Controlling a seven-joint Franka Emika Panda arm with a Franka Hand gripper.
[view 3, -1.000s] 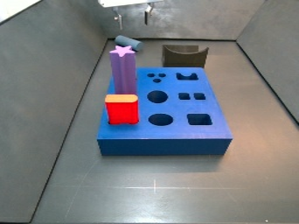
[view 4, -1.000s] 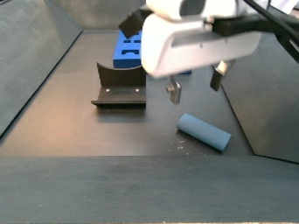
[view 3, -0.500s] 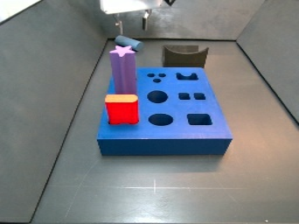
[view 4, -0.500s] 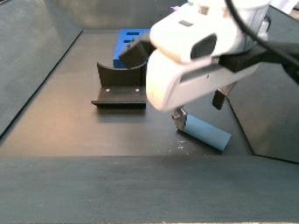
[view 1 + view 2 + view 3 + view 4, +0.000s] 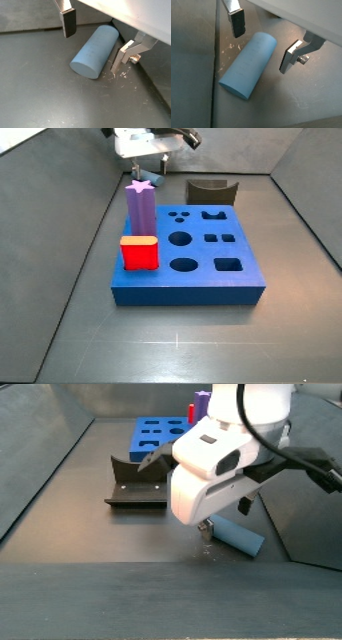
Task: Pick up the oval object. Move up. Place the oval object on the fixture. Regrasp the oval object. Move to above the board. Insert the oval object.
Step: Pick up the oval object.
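Your gripper (image 5: 95, 36) hung wide open astride the oval object (image 5: 95, 51), which lay flat on the floor near the wall. Closing off-centre risked rolling it away from the pads.

Oval object (image 5: 95, 52): smooth grey-blue peg, lying on its side on the grey floor, close to a side wall, between the gripper (image 5: 95, 39) fingers, jaws apart.
Fixture (image 5: 138, 482): small dark notched block, upright on the floor, apart from the peg.
Board (image 5: 190, 260): thick blue block, shaped holes on top, flat on the floor near the fixture
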